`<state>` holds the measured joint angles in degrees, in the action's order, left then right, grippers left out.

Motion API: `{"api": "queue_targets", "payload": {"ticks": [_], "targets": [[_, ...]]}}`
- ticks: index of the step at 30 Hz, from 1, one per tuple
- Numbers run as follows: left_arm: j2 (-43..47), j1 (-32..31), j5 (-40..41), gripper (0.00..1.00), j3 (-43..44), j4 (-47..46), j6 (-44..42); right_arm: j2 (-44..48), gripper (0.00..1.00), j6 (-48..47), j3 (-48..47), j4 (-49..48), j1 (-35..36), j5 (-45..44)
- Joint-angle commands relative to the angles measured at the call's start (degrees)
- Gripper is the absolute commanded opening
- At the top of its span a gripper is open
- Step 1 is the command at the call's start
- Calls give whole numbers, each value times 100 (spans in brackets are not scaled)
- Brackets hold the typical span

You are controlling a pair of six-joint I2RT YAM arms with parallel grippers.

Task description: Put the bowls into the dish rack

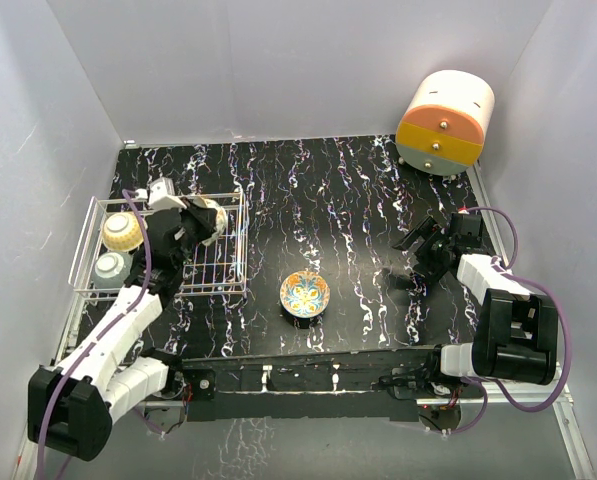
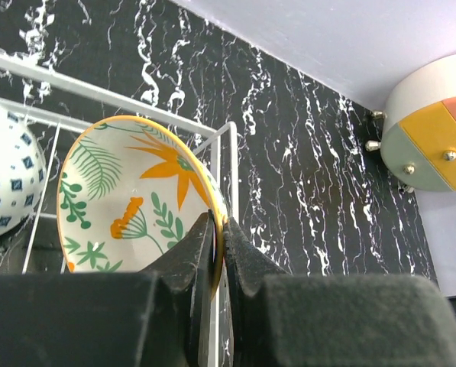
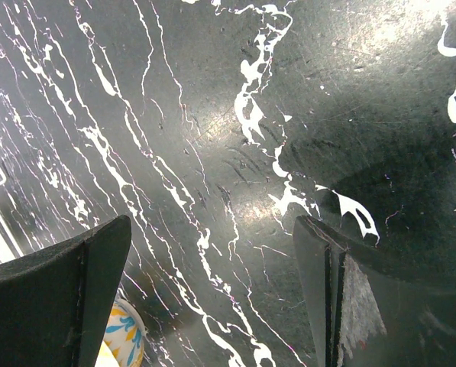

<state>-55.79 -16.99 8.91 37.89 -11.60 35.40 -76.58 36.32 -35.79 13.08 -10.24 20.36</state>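
Note:
My left gripper (image 2: 220, 229) is shut on the rim of a cream bowl with orange and green flowers (image 2: 128, 199). It holds that bowl on edge inside the white wire dish rack (image 1: 243, 240), near the rack's far right corner (image 2: 231, 134). In the top view the same gripper (image 1: 203, 222) and flower bowl (image 1: 213, 213) show over the rack. Two more bowls lie in the rack's left end, a pale one (image 1: 121, 232) and a greyish one (image 1: 111, 267). A bowl with a blue and orange pattern (image 1: 305, 294) sits on the table. My right gripper (image 1: 418, 248) hangs open above bare table (image 3: 212, 252).
An orange and cream round drawer unit (image 1: 445, 122) stands at the back right corner. A white bowl with blue marks (image 2: 6, 180) lies beside the flower bowl in the left wrist view. The patterned bowl's edge (image 3: 124, 340) shows by my right gripper's left finger.

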Motion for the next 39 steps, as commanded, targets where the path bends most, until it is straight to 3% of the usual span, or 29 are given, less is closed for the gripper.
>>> {"api": "queue_targets", "payload": {"ticks": [1, 24, 32, 39], "targets": [[417, 194, -186, 0, -349, -961, 521, 42, 90, -72, -63, -167, -1, 8], [85, 780, -1235, 0, -2239, -3594, 2485, -15, 90, -103, -24, -183, -4, -84], [99, 917, -1332, 0, -2446, -3437, 2805, -46, 90, -97, -25, -209, -4, -92], [784, 1087, -1043, 0, -2778, -2397, 2859, -85, 90, -103, -5, -243, -4, -85]]}}
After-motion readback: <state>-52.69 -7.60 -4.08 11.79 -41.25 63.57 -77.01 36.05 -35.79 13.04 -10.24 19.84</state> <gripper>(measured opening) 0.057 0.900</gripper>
